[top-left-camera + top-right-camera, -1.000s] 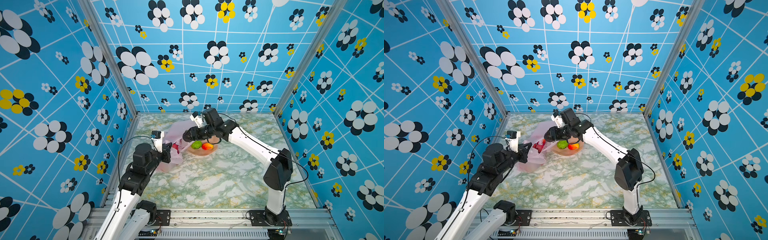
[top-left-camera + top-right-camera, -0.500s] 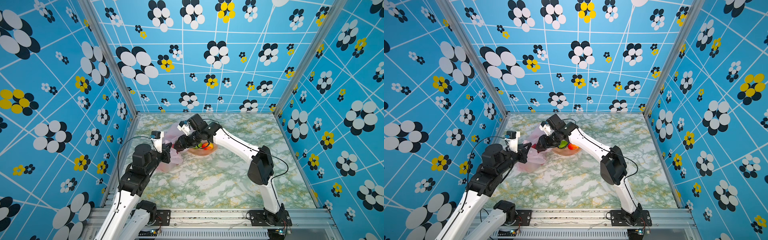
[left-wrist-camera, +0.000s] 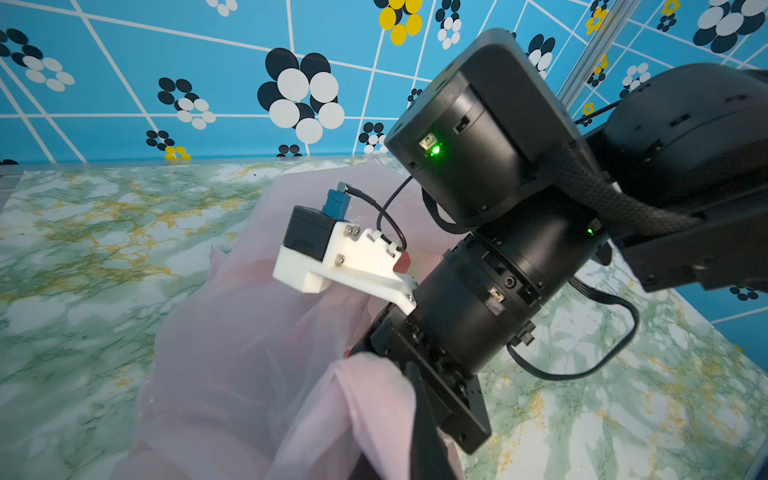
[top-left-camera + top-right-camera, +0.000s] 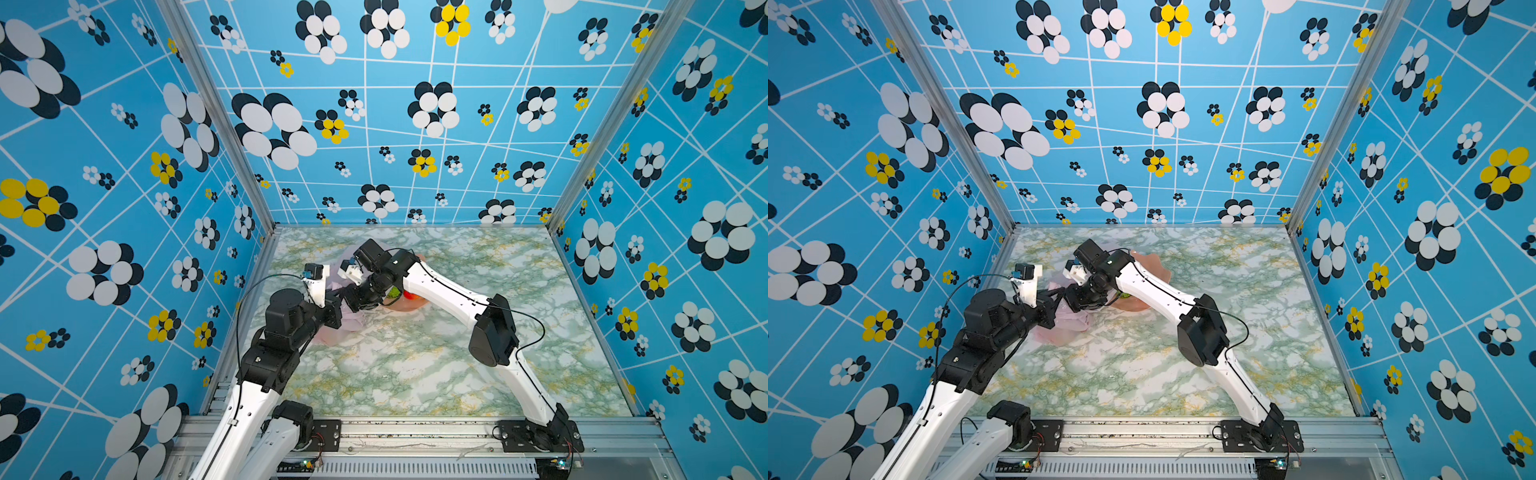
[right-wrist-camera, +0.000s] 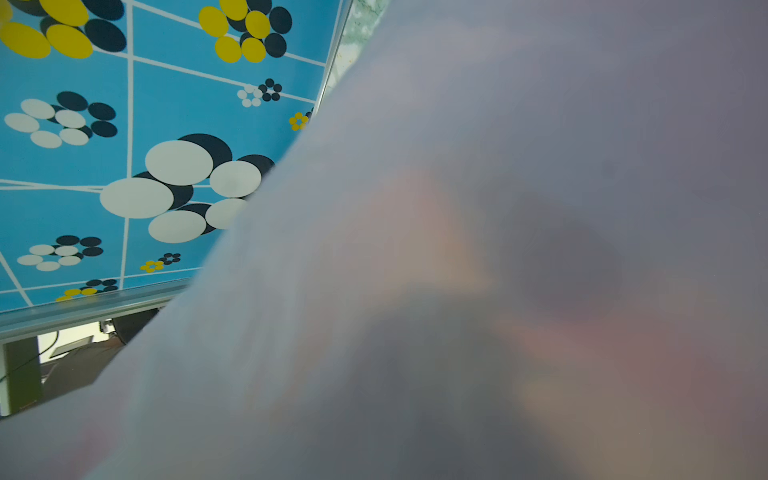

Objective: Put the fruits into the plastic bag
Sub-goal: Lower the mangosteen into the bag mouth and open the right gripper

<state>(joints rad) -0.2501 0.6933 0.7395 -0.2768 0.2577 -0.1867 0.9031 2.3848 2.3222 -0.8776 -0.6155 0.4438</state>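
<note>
Left claw is pinching the plastic bag on the surface. Right claw is buried inside, so I can't tell its grip. Green fruit and red fruit wait in the peach bowl, so there's work left.

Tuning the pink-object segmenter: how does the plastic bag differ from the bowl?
The plastic bag is thin, translucent and crumpled; the bowl is opaque, rigid and scalloped. The bag is paler pink, the bowl peachier. The bowl shows a green fruit and a red fruit; the bag's contents can't be made out. Both sit on the table.
</note>
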